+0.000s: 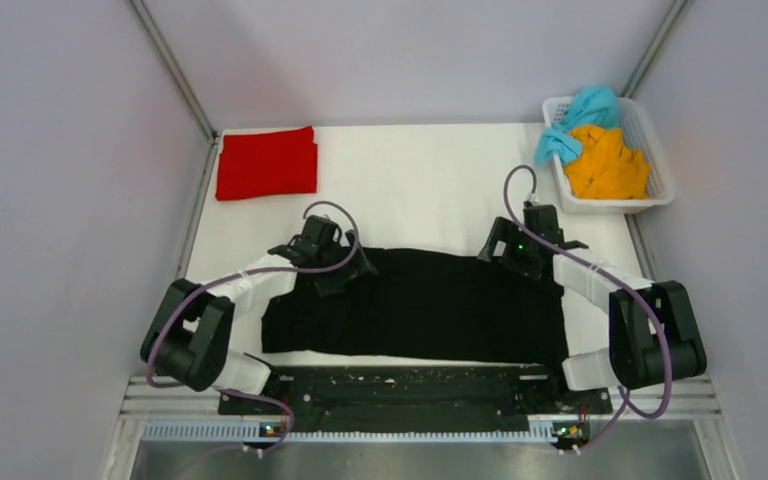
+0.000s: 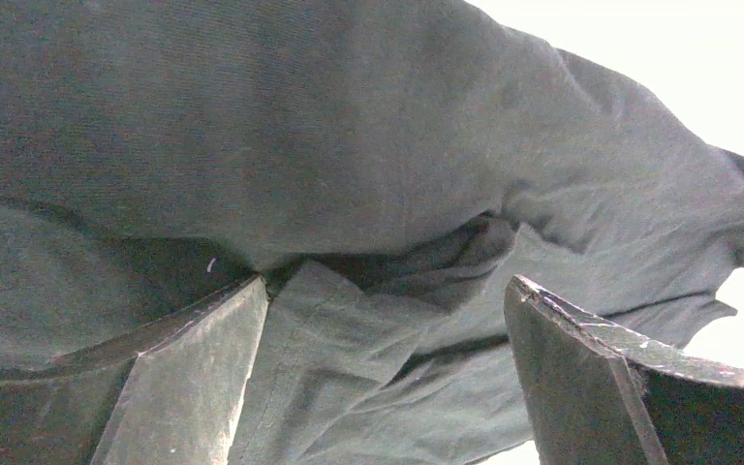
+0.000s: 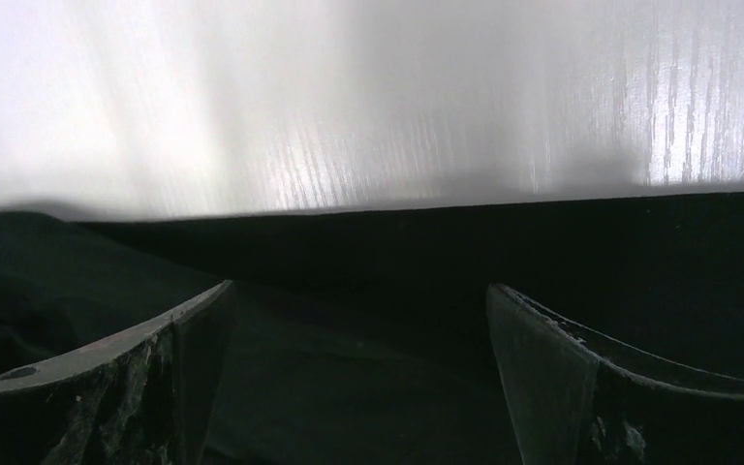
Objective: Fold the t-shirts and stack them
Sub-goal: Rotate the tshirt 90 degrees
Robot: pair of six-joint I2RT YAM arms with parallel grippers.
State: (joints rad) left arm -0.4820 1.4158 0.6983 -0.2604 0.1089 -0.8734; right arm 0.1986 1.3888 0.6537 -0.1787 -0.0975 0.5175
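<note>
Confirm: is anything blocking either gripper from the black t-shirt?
Nothing visible. The left gripper and the right gripper are both open at the far edge of the black t-shirt. Each wrist view shows only black cloth between the fingers.

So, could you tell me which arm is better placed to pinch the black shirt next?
Probably the left: the left fingers stand open around a raised bunch of the black shirt, ready to pinch. The right fingers are open over flat cloth by its far edge, with nothing raised between them.
</note>
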